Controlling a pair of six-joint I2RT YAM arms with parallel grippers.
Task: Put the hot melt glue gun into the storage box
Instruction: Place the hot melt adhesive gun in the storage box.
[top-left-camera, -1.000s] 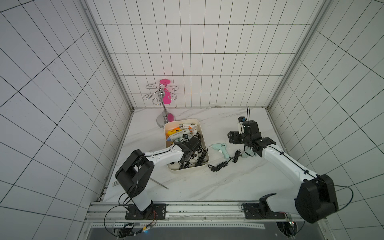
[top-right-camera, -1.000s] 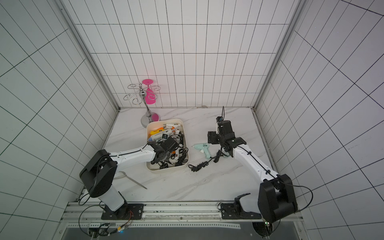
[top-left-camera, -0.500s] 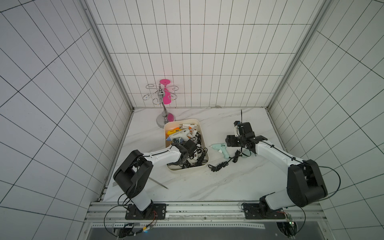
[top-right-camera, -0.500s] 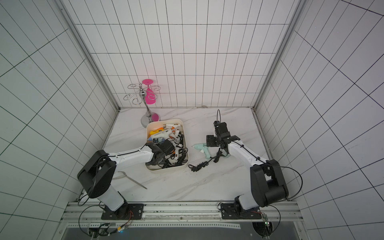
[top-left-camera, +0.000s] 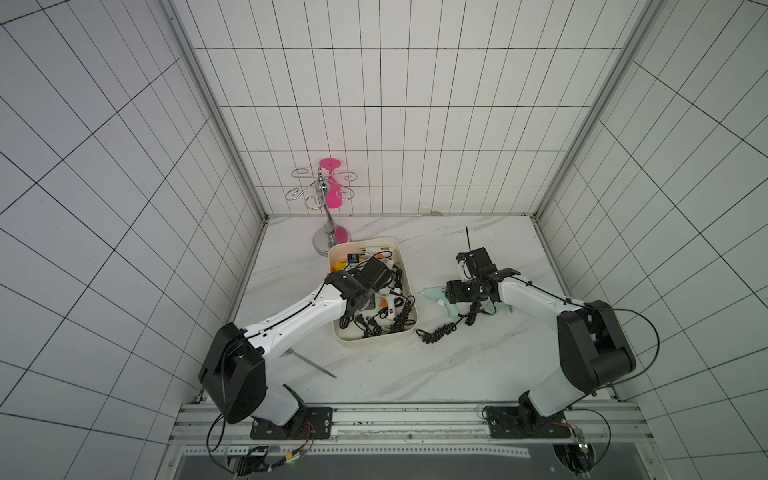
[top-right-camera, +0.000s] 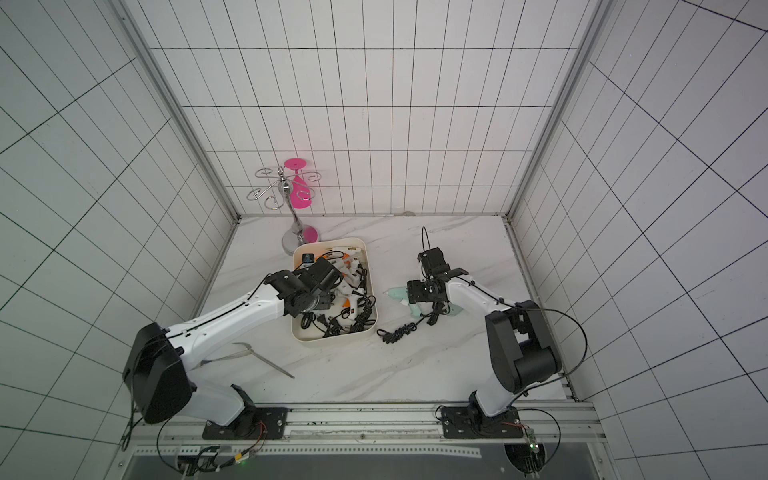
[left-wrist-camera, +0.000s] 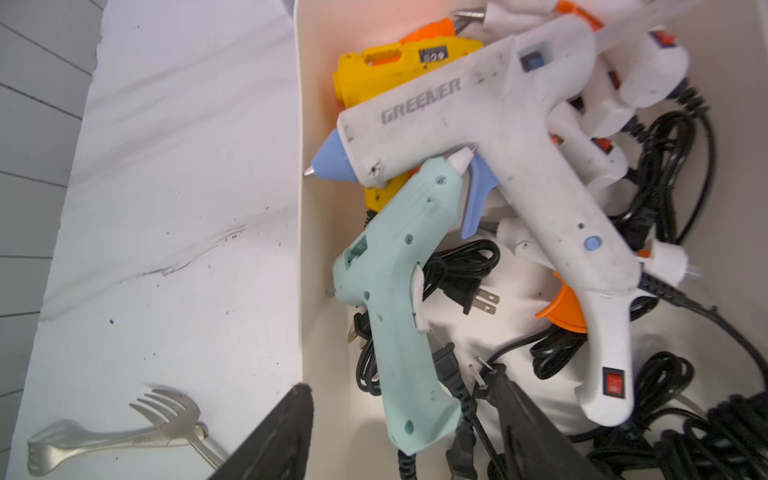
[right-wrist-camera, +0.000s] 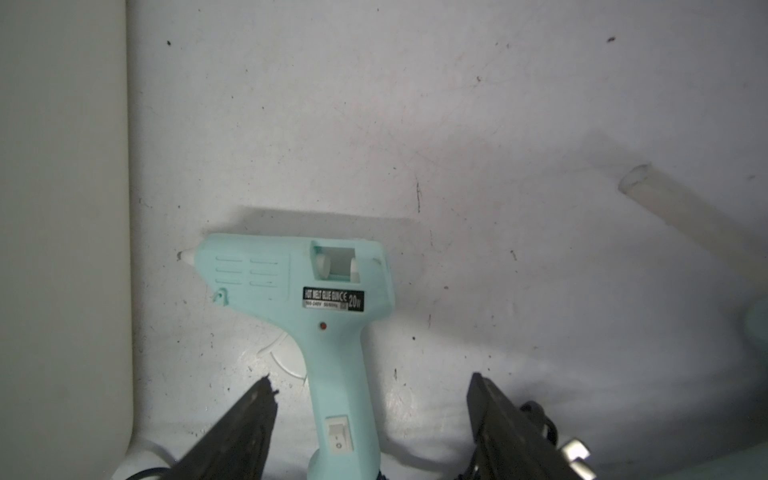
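Right gripper (right-wrist-camera: 370, 378) hovering over mint glue gun (right-wrist-camera: 328, 291), jaws spread either side of handle, not yet touching.

Gun lying flat on table (top-left-camera: 415, 374), near right side of storage box (top-left-camera: 376, 338), nozzle pointing at box wall.

Doing it well: closing squarely on handle, lifting high over rim, minding black cord (top-left-camera: 436, 332) trailing on near side.

Left gripper (left-wrist-camera: 401, 382) hanging released over box, 2nd mint gun (left-wrist-camera: 395, 291) lying free below.

Versus 1 second ago: left jaws, then partly open, now standing wider apart; right arm dropping in over gun.
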